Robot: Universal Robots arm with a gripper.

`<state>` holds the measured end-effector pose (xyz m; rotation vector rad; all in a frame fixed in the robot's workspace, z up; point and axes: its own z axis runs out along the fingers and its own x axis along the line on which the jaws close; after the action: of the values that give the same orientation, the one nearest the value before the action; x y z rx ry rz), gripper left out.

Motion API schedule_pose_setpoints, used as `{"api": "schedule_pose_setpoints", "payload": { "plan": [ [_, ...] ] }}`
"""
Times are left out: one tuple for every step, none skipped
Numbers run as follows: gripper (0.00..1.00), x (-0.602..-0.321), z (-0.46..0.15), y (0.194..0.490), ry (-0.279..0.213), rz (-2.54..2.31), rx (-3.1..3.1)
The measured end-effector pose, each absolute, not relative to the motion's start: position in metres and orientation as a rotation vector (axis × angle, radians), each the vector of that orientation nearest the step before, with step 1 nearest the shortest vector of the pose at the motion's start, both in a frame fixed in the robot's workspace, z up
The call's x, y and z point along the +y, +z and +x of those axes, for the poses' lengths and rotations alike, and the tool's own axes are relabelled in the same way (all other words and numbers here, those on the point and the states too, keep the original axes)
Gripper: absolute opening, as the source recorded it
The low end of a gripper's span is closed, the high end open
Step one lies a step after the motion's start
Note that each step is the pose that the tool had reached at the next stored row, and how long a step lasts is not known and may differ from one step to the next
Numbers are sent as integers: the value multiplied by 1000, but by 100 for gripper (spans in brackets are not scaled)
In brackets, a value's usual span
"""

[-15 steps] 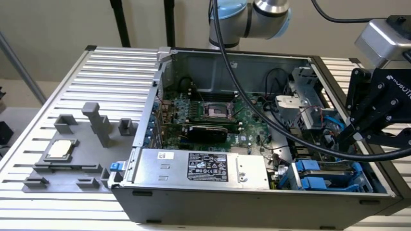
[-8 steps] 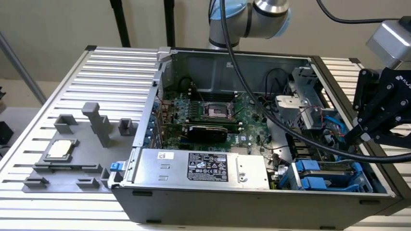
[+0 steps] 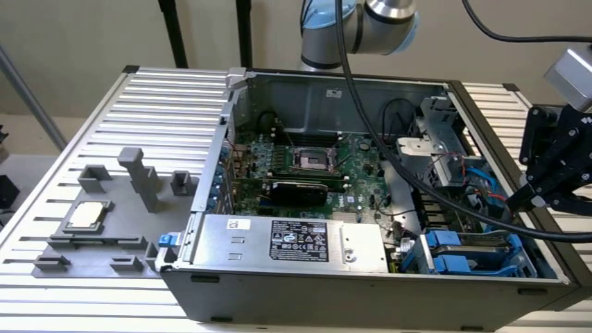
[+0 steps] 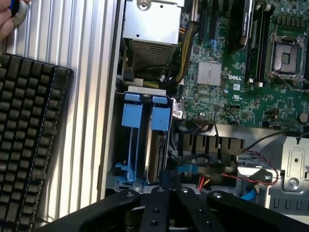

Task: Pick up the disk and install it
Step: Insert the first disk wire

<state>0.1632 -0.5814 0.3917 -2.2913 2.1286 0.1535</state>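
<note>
My gripper (image 3: 541,193) (image 4: 170,178) is closed. Its two black metal fingers (image 4: 163,182) meet tip to tip with nothing between them. In the exterior view my fingertips hang over the right end of the one open case (image 3: 370,295), at its rim.

Two blue plastic carriers (image 3: 451,250) (image 4: 133,116) stand side by side in the bay at the case's near corner on the exterior view's right. The disk (image 4: 155,154) sits edge-on in the carrier nearer the board (image 3: 306,139), a thin grey metal slab below the blue handle. The other carrier shows two slim rails with a dark gap between them. My fingertips hover near the bay's end; I cannot tell whether they touch it.

The one green board carries one square socket (image 4: 285,53) and one finned silver heatsink (image 4: 211,73). One sheet-metal power box (image 3: 231,243), silver with a black label, lies along the case's near edge. One twisted red-and-black wire pair (image 4: 260,169) runs beside the bay.

The table is ribbed aluminium. At its near corner on the exterior view's left sits one grey plastic fixture (image 3: 138,173) of blocks and posts, holding one square silver chip (image 3: 88,214). One black keyboard (image 4: 29,145) lies on the table by the case's bay side.
</note>
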Motion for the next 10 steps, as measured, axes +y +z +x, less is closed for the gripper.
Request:
{"api": "schedule_pose_setpoints", "payload": {
  "plan": [
    [11, -581, 164, 390, 154, -2294, 2126],
    [11, -580, 165, 388, 154, -2297, 2123],
    [11, -579, 166, 386, 154, -2299, 2120],
    [11, -578, 167, 384, 154, -2302, 2117],
    [11, -577, 168, 383, 154, -2306, 2114],
    [11, -576, 169, 381, 154, -2308, 2111],
    [11, -575, 169, 379, 154, -2311, 2108],
    [11, -574, 170, 377, 154, -2314, 2105],
    [11, -574, 170, 375, 154, -2317, 2102],
    [11, -573, 170, 374, 153, -2320, 2099]
  ]
}}
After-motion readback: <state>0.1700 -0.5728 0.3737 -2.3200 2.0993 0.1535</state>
